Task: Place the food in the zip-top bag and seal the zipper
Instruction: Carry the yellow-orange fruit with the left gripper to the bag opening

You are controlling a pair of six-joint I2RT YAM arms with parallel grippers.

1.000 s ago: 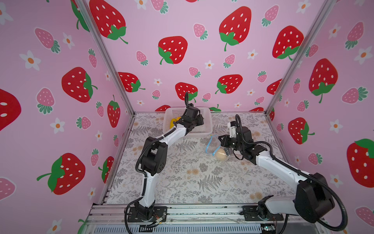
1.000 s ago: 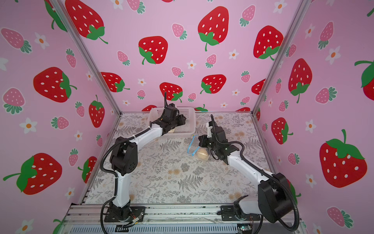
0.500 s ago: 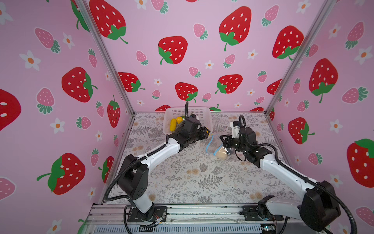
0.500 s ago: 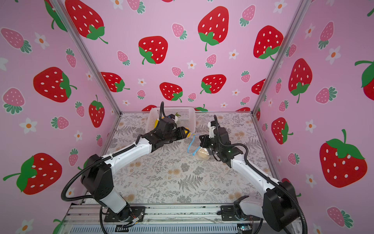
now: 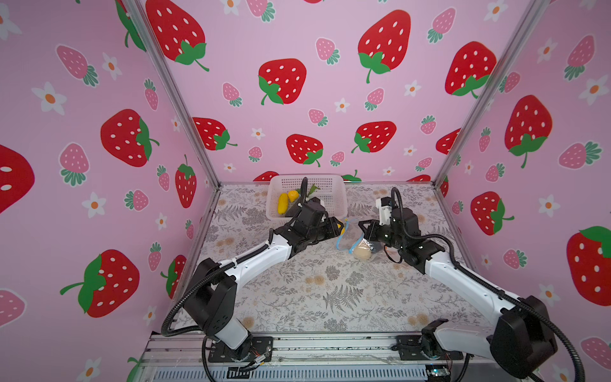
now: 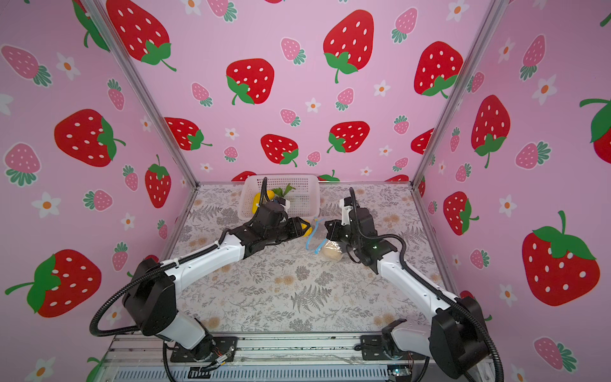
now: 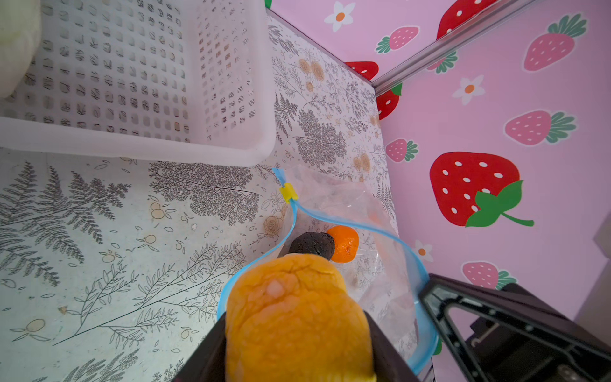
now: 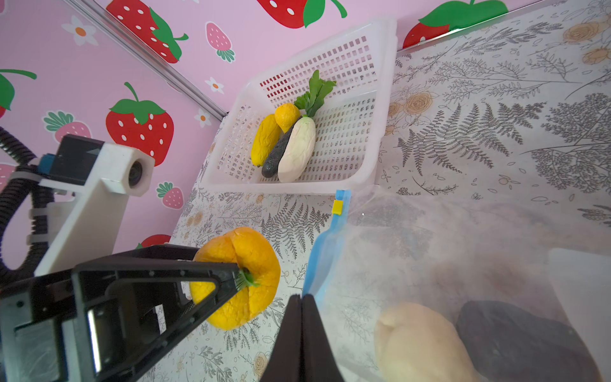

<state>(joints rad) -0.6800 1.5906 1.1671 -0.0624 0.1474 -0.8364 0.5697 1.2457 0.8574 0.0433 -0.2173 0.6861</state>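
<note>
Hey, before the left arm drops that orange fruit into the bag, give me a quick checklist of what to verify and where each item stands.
1. Left gripper grips the orange fruit: ok.
2. Right gripper pinches the bag at its blue zipper: ok.
3. Bag mouth spread open, seen in the left wrist view: ok.
4. Fruit past the mouth's rim: not ok, it is outside, beside the zipper.
5. Yellow slider parked at the zipper's end, out of the way: ok.
6. Room inside next to the beige ball, dark piece and small orange: cannot tell.
</note>
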